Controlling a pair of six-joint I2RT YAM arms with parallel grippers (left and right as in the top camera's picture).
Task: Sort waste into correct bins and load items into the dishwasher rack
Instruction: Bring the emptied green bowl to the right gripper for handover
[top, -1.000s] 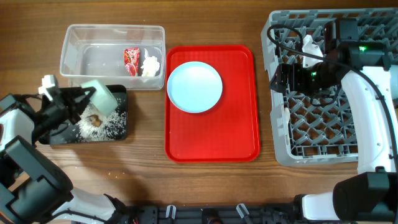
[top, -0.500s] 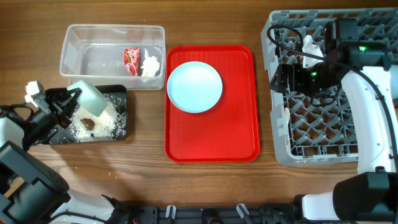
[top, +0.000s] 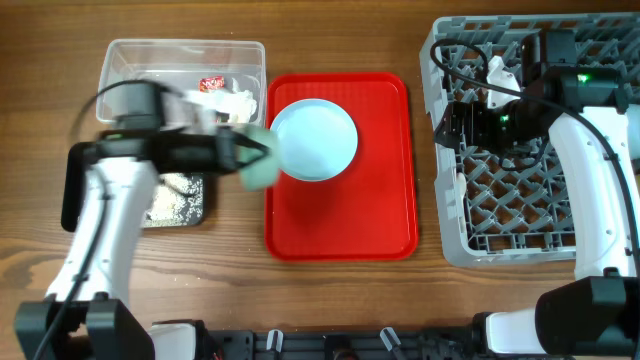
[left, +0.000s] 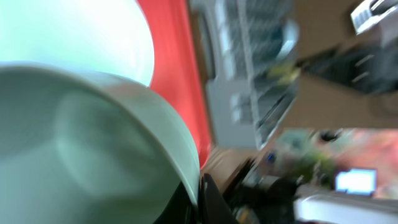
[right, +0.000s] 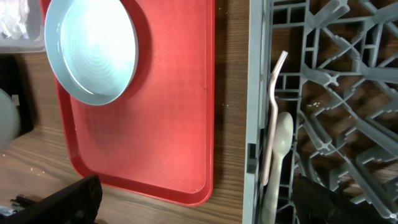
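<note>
1. The left gripper (top: 243, 156) is clamped on the rim of the pale green bowl (top: 258, 162), holding it over the left edge of the red tray (top: 340, 215). Motion blur hides the bowl's tilt from overhead. The left wrist view looks into the bowl's hollow (left: 81, 155).
2. The light blue plate (top: 313, 140) lies flat, face up, on the back half of the red tray, just beside the bowl. The tray's long axis runs front to back.
3. The right gripper (right: 196, 193) hangs over the left edge of the dishwasher rack (top: 450, 200), its jaws spread wide and empty.
4. The white straw (right: 273, 118) and spoon (right: 278, 158) lie side by side in the rack, against its left wall. Their long axes run along that wall. The spoon's bowl end points toward the gripper.
5. The clear tub (top: 130, 50) stands back left, its long axis left to right. It holds the red wrapper (top: 211, 84) and the white tissue (top: 235, 100).
6. The black tray (top: 200, 215), partly hidden by the left arm, holds whitish food scraps (top: 175, 190).
</note>
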